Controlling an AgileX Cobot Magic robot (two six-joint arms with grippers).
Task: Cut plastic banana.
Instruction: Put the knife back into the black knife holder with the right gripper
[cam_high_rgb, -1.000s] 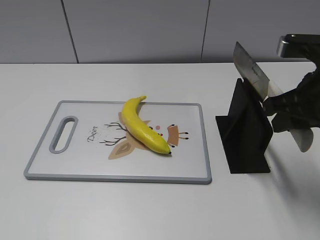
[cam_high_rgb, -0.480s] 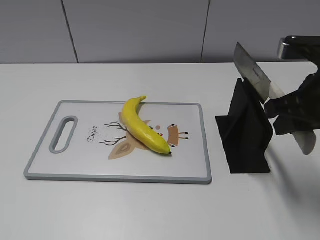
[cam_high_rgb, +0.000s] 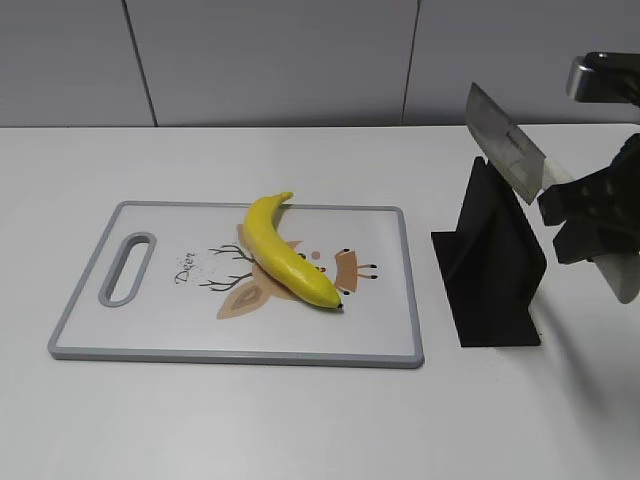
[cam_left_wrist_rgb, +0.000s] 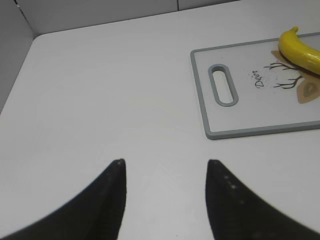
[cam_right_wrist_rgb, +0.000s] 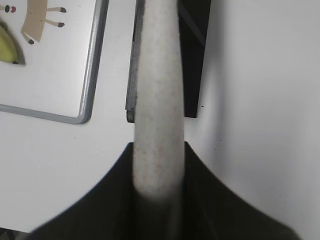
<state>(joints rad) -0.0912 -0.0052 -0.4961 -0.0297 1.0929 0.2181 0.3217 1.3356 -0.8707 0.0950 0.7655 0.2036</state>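
Observation:
The yellow plastic banana (cam_high_rgb: 286, 254) lies diagonally on the white cutting board (cam_high_rgb: 150, 330) with a grey rim. In the left wrist view its stem end (cam_left_wrist_rgb: 300, 47) shows at the top right, and in the right wrist view its tip (cam_right_wrist_rgb: 9, 50) shows at the left edge. My right gripper (cam_high_rgb: 590, 215) is shut on the pale handle (cam_right_wrist_rgb: 157, 115) of a knife, whose steel blade (cam_high_rgb: 505, 150) points up and left above the black knife stand (cam_high_rgb: 490, 275). My left gripper (cam_left_wrist_rgb: 165, 165) is open and empty over the bare table, left of the board.
The black stand sits just right of the board (cam_right_wrist_rgb: 75, 75) on the white table (cam_high_rgb: 300, 420). A grey wall runs along the back. The board has a handle slot (cam_left_wrist_rgb: 223, 85) at its left end.
My right gripper has moved slightly right and up with the knife, drawing it further away from the stand. The banana, board and stand have not moved.

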